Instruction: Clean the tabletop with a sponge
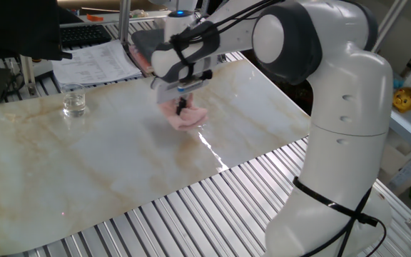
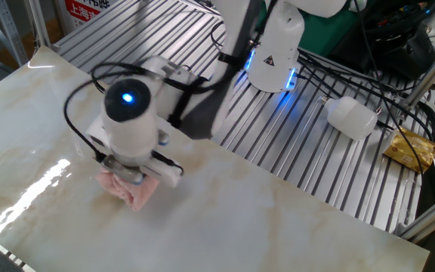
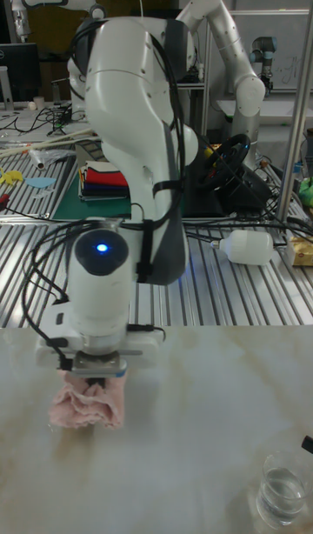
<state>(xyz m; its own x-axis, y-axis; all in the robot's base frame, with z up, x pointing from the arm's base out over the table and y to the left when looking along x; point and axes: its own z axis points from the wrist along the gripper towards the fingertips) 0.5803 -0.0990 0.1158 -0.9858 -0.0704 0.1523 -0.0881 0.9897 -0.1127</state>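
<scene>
Sponge (image 1: 185,118) was pinched in the closed gripper (image 1: 182,108) and held low over the tabletop (image 1: 105,160), toward its far edge. Wiping was judged under way; no dirt was discernible, so the remaining area could not be told.

Ribbed silver metal slats (image 2: 165,30) ran under and around the work surface. A keyboard (image 1: 84,33) and printed papers (image 1: 95,61) lay at the far side. A second white robot arm (image 3: 228,43) stood behind, near a monitor (image 3: 19,64) on a cluttered bench. A stack of coloured sheets (image 3: 103,179) sat on a green mat (image 3: 83,202). Aluminium frame posts (image 3: 296,108) rose at the right.
</scene>
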